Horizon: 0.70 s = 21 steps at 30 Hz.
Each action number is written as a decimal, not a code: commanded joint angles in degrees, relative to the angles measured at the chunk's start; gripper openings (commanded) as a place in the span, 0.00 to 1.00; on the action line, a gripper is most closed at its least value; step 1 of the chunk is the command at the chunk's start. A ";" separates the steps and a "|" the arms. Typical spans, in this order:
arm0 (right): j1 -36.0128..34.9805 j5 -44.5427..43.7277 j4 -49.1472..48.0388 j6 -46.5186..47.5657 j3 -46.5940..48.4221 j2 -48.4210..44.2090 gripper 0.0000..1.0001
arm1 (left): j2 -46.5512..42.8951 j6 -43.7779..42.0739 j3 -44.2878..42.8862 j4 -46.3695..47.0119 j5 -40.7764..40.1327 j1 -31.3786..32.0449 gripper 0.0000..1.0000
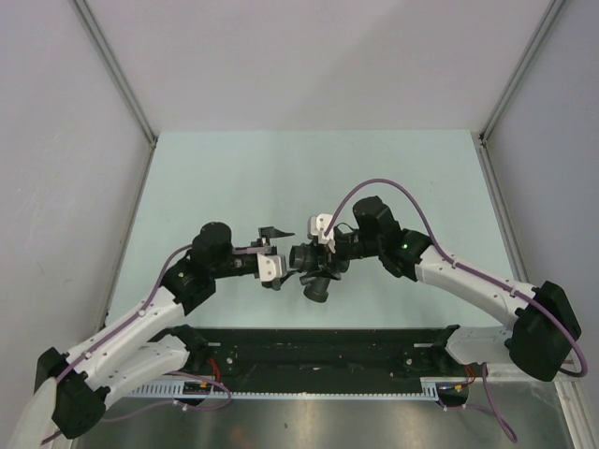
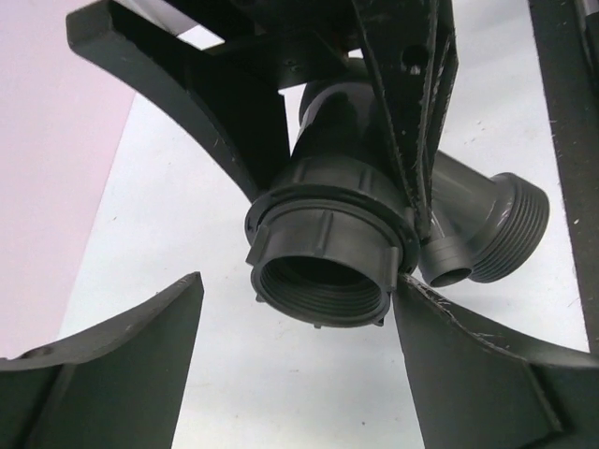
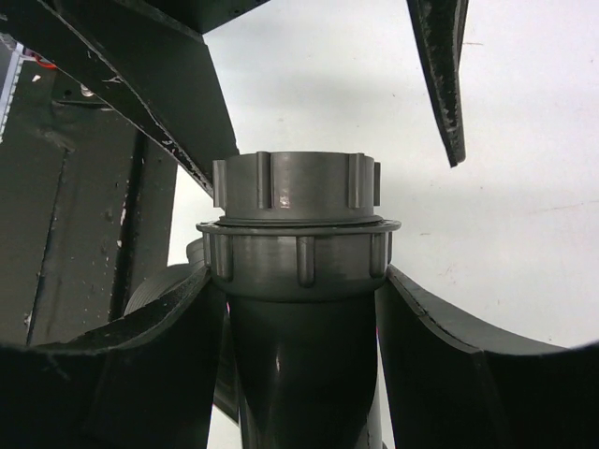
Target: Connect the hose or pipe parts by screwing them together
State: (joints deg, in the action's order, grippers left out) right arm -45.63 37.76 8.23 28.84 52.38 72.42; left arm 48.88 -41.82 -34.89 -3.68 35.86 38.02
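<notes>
A dark grey branched pipe fitting point(image 1: 316, 269) hangs above the pale table between both arms. My right gripper point(image 1: 329, 249) is shut on its body, a finger point(image 3: 140, 374) pressed on either side below the ribbed collar point(image 3: 299, 253). A second ribbed ring point(image 3: 295, 182) sits end-on against that collar. In the left wrist view the ring's threaded mouth point(image 2: 323, 281) faces the camera, and a threaded side branch point(image 2: 501, 229) points right. My left gripper point(image 2: 299, 365) stands open around the ring, its right finger point(image 2: 487, 374) at the ring's edge and its left finger well apart.
The pale green table point(image 1: 281, 178) is walled by grey panels on three sides. A black rail point(image 1: 328, 346) runs along the near edge between the arm bases. A purple cable point(image 1: 374, 187) arcs over the right arm.
</notes>
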 commanded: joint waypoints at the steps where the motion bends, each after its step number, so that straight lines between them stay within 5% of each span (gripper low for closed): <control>1: -0.78 4.78 -4.80 -1.07 3.43 -0.70 0.00 | -3.34 -2.30 1.84 1.57 -2.37 -0.05 0.86; 13: 0.98 0.22 -5.42 -1.33 3.43 -1.49 0.00 | -15.31 7.52 6.60 1.66 -10.09 -0.05 1.00; 17: 0.89 -3.03 -5.77 -1.33 3.43 -1.93 0.00 | -16.36 30.35 3.79 1.66 -21.31 -0.05 1.00; 21: 0.71 -5.15 -5.94 -0.80 3.43 -2.11 0.00 | -16.19 42.76 0.00 0.08 -26.25 -1.10 1.00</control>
State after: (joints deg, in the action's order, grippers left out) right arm -44.88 35.38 5.43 28.45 52.97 72.29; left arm 32.84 -17.74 -29.89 -4.27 18.94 37.91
